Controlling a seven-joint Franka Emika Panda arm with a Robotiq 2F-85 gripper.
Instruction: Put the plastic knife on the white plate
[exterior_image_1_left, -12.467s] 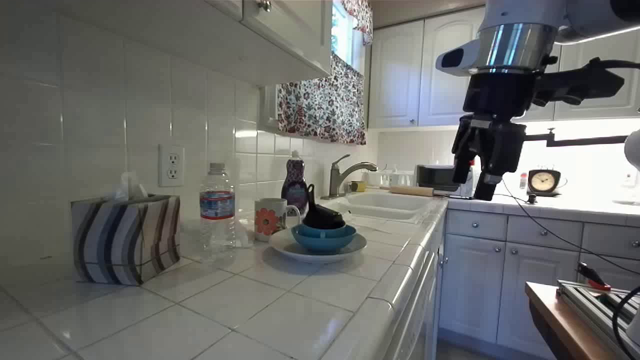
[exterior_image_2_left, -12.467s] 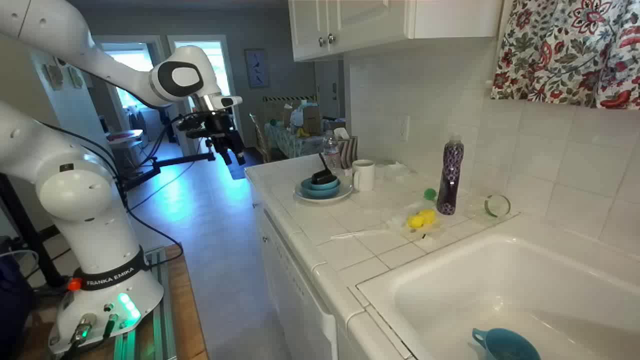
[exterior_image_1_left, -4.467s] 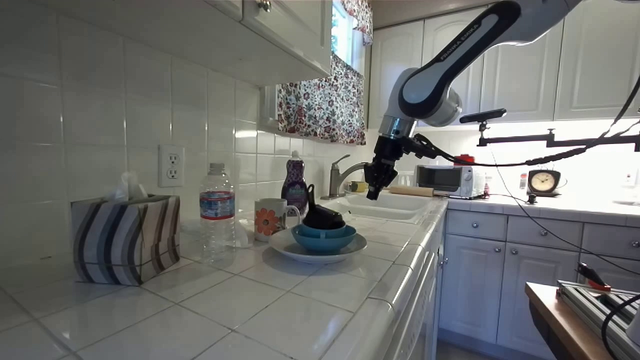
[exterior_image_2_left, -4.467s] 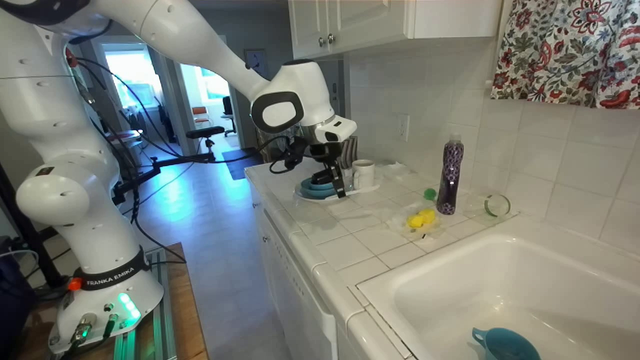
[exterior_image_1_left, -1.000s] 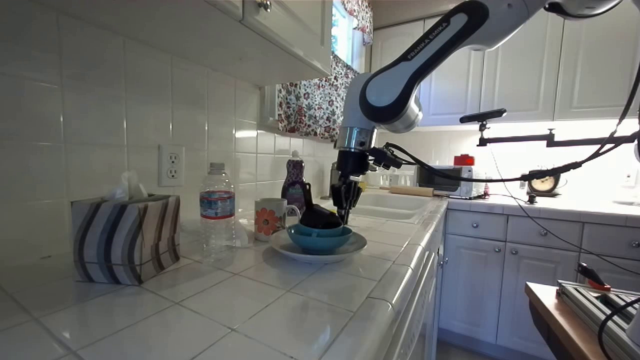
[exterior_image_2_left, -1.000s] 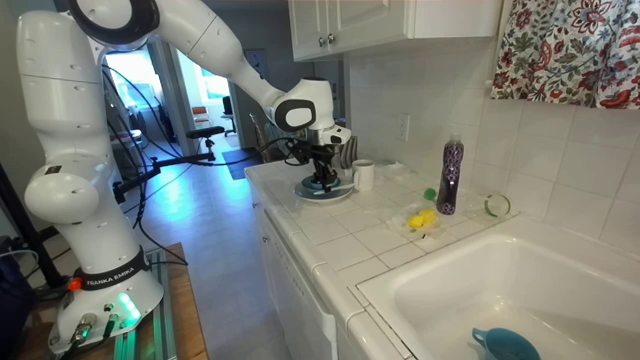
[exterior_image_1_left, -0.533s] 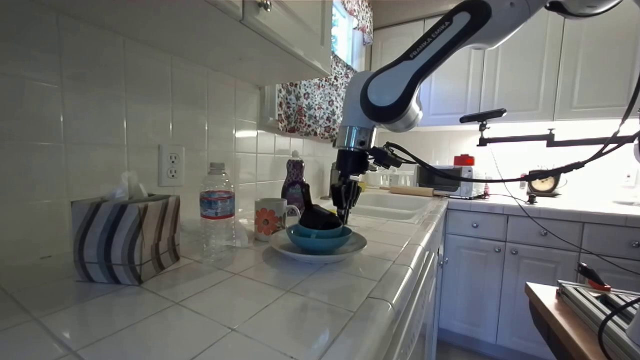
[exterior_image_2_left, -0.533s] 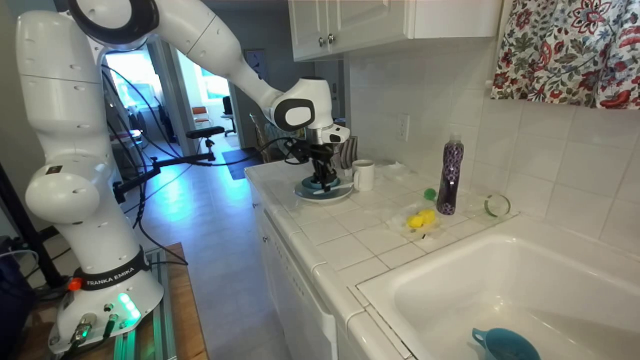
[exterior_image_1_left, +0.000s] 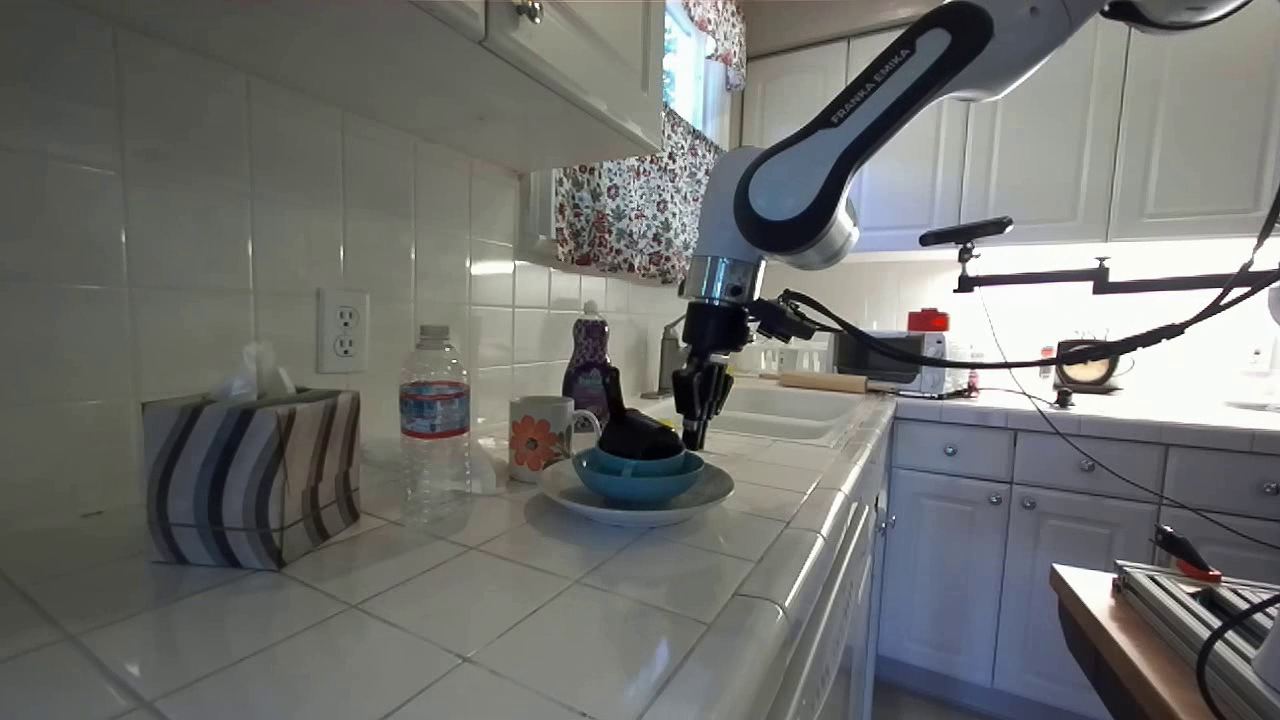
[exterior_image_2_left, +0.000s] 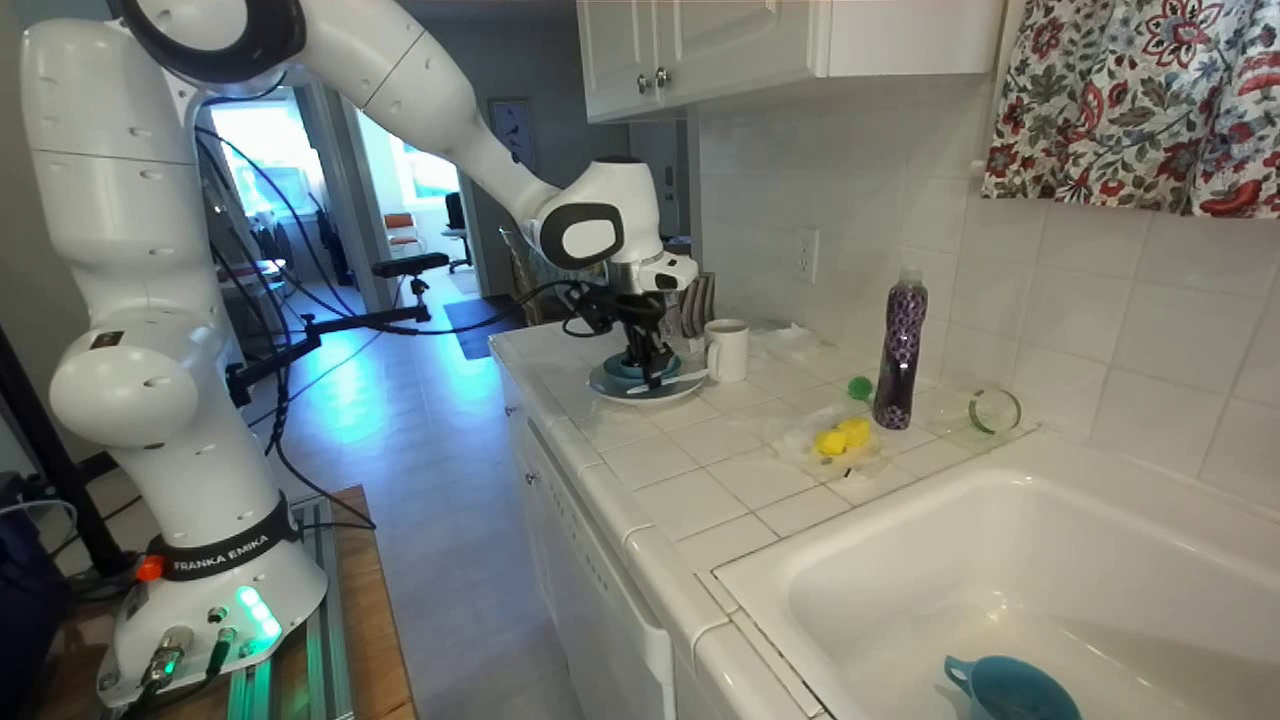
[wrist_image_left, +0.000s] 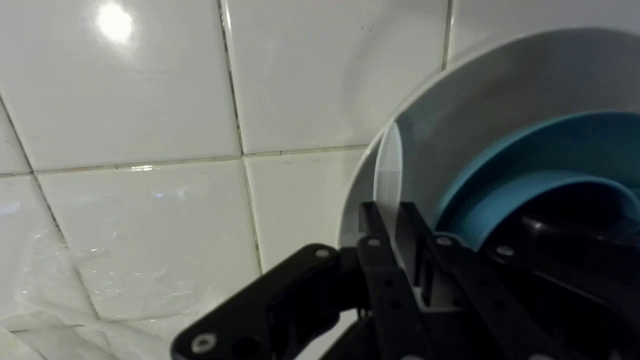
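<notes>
While the round, shallow whitish plate (wrist_image_left: 450, 115) sits on the white-tiled bench (exterior_image_1_left: 400, 640) with two nested teal-blue bowls (exterior_image_1_left: 637, 488) on it, the black two-fingered hand (wrist_image_left: 387, 212) pinches a long, pale plastic knife (wrist_image_left: 388, 165). In the wrist view the knife is over the plate beside the bowls, its blade end at the rim; I cannot tell whether it touches the plate.

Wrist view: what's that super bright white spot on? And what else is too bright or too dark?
Wrist view: it's glare on a white tile, upper left; the black thing in the small blue bowl is mostly lost in darkness. In an exterior view, a far window looks washed out.
</notes>
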